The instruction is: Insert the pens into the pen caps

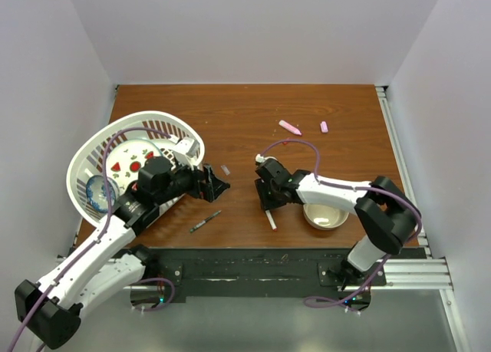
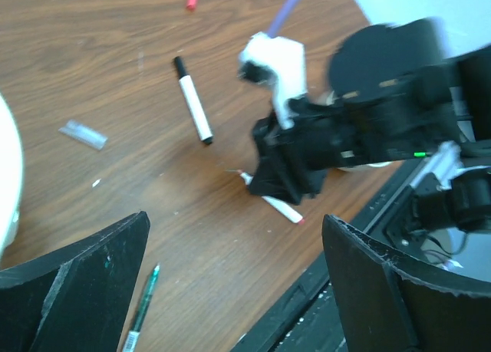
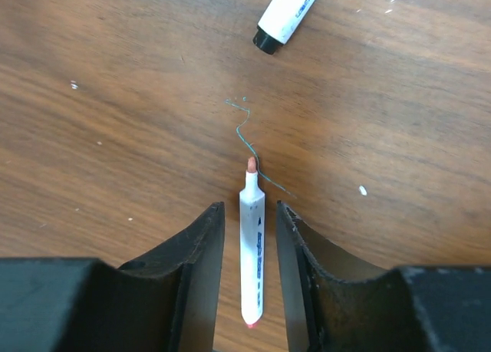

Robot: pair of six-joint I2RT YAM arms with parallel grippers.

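**Operator:** While the right gripper (image 3: 248,210) straddles the white red-tipped pen (image 3: 252,268), lying near-centre on the table (image 3: 115,99), do its fingers grip it?

**Technician:** No. A slim gap shows on each side. The left gripper (image 2: 235,218), further left, is spread wide and holds nothing.

1 white slatted plastic basket (image 1: 80,164) tilts at the frame's left; 1 small beige round bowl (image 1: 325,226) sits lower right.

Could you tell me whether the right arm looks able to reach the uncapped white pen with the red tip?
Probably yes. The white pen lies flat on the table, directly inside the open right hand, with a small gap on each side and nothing else in between.
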